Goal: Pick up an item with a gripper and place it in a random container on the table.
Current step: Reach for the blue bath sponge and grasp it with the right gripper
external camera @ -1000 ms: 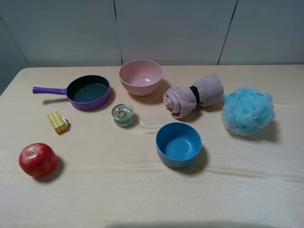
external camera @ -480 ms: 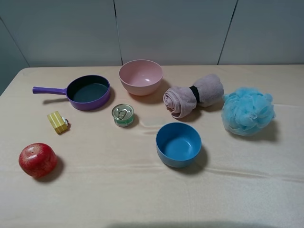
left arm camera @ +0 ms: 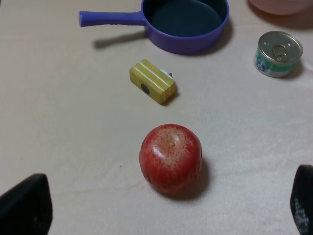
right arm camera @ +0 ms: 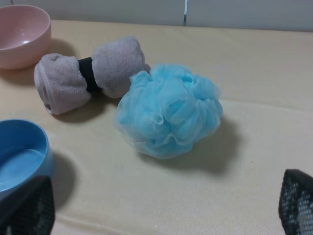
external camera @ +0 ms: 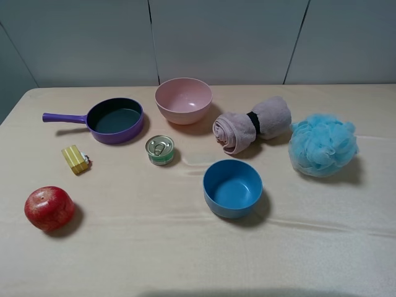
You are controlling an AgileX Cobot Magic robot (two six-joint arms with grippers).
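The light-blue mesh bath pouf point(external camera: 323, 145) lies on the beige table cloth point(external camera: 185, 247) at the right, beside the rolled towel. It also shows in the right wrist view point(right arm camera: 168, 110). The pale pink bowl point(external camera: 183, 100) stands at the back middle, empty; its edge shows in the right wrist view point(right arm camera: 22, 41). My right gripper point(right arm camera: 161, 205) is open and empty, its fingertips wide apart, short of the pouf. My left gripper point(left arm camera: 164, 213) is open and empty, short of a red apple. Neither arm shows in the exterior high view.
A pinkish-grey rolled towel point(external camera: 252, 124) lies between pouf and pink bowl. A blue bowl point(external camera: 232, 188) stands in the middle. A purple pan point(external camera: 114, 119), a tin can point(external camera: 160, 150), a yellow block point(external camera: 75, 159) and a red apple point(external camera: 49, 208) are at the left.
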